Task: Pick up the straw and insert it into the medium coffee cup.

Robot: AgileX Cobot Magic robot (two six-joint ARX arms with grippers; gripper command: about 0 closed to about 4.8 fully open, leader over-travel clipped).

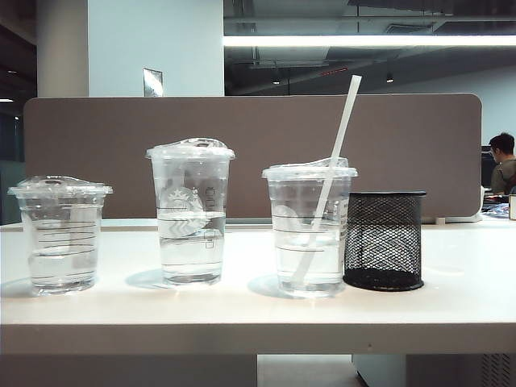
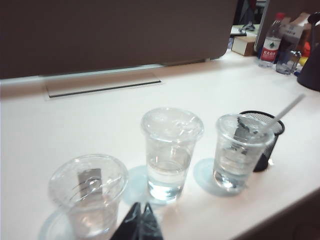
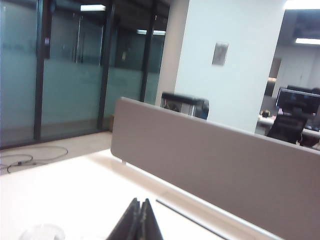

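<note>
Apparently done, or nearly so. Straw [image 1: 337,161] seated through the lid of the medium coffee cup [image 1: 310,230], lower end down in the water near the cup floor, upper end leaning toward the right of the exterior view, well above every lid. Medium coffee cup at the right of the row of three, just beside the black mesh holder [image 1: 384,240]; tallest cup [image 1: 190,211] in the middle, shortest cup [image 1: 61,234] at the left. All three upright on the table [image 1: 451,298], no spill visible.

Neither arm in the exterior view. Left gripper [image 2: 138,220] seen only from its own wrist camera: fingers pressed together, nothing between them, held out level short of the row, aimed between the shortest and tallest cups, well apart from the straw. Right gripper [image 3: 138,220] likewise closed and empty, aimed across bare table toward the grey partition [image 3: 215,160], cups not in its view apart from a faint lid at the frame edge.

Judged remaining: nothing on the straw itself; only clearing the arms, if that.
</note>
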